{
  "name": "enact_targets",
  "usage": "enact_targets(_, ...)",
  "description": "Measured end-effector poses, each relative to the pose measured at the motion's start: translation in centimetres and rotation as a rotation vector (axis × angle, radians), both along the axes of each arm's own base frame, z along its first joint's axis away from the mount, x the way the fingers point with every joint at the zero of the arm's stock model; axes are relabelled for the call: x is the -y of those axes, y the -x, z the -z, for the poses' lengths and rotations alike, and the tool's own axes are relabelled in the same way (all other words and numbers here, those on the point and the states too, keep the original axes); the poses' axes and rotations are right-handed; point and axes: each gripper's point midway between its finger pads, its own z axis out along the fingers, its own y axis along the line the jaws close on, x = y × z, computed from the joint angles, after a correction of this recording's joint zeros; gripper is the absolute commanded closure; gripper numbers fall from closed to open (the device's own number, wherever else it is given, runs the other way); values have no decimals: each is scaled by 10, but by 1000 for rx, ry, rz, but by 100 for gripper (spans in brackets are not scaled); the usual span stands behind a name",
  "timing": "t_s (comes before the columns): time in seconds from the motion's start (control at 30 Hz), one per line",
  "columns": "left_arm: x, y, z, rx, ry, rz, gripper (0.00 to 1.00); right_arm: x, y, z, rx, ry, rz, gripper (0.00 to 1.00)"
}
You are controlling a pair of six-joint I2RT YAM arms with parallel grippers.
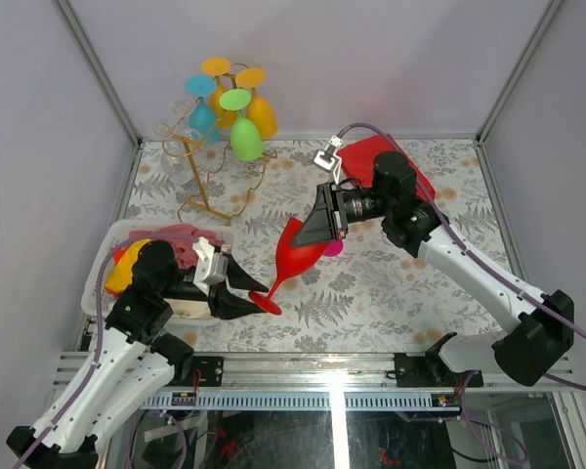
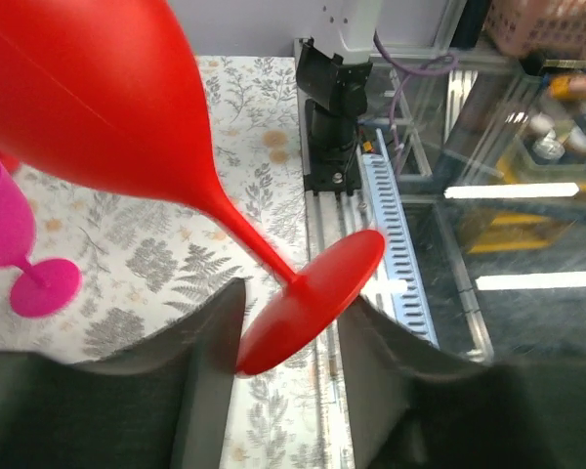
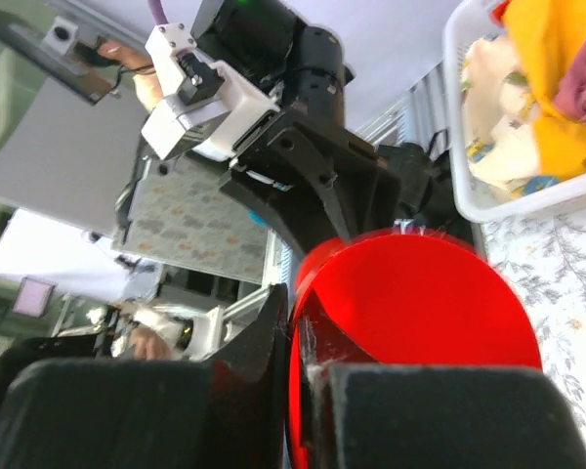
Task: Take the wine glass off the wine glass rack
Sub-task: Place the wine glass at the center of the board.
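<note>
A red wine glass (image 1: 298,256) hangs tilted over the table, off the rack, with its bowl up right and its foot (image 1: 266,303) down left. My right gripper (image 1: 322,230) is shut on the bowl's rim, one finger inside and one outside, as the right wrist view (image 3: 308,371) shows on the red glass (image 3: 420,303). My left gripper (image 1: 249,296) is open around the foot (image 2: 313,303), which touches the left finger and stands clear of the right one. The gold wire wine glass rack (image 1: 200,186) stands at the back left with several coloured glasses (image 1: 244,137) hanging on it.
A pink glass (image 1: 332,249) stands on the patterned table under the right gripper; it also shows in the left wrist view (image 2: 0,220). A white basket (image 1: 107,244) of cloths sits by the left arm. A red flat object (image 1: 371,151) lies at the back right.
</note>
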Motion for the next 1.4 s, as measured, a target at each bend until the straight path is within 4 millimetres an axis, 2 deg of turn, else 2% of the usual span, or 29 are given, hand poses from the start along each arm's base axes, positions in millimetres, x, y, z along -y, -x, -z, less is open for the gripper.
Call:
enact_targets(0.03, 0, -5, 1, -12, -6, -30, 38, 0, 0, -1, 14, 4, 15, 100)
enact_targets(0.07, 0, -8, 1, -24, -9, -54, 27, 0, -3, 0, 29, 11, 36, 100)
enact_targets(0.13, 0, -14, 2, -40, -13, -102, 23, -1, -12, 1, 66, 42, 100, 100)
enact_targets(0.17, -1, -19, 1, -44, -14, -140, 17, -1, -16, 2, 87, 60, 130, 100)
enact_targets(0.27, -4, -33, 0, -53, -13, -246, 7, 5, -25, 4, 159, 116, 214, 100)
enact_targets(0.43, -16, -53, -11, -61, 25, -429, 2, 31, -27, -1, 317, 182, 348, 100)
enact_targets(0.57, -28, -72, -16, -118, 68, -602, 0, 57, -26, -7, 430, 255, 449, 100)
enact_targets(0.7, -35, -87, -11, -168, 71, -703, 0, 83, -28, -4, 504, 355, 538, 100)
enact_targets(0.93, -43, -99, 5, -214, 39, -793, 0, 138, -47, 28, 547, 593, 776, 100)
enact_targets(1.17, -58, -102, 2, -193, 85, -880, 0, 197, -68, 63, 570, 774, 1073, 100)
enact_targets(1.4, -69, -103, -1, -187, 133, -944, 0, 216, -94, 88, 582, 899, 1213, 100)
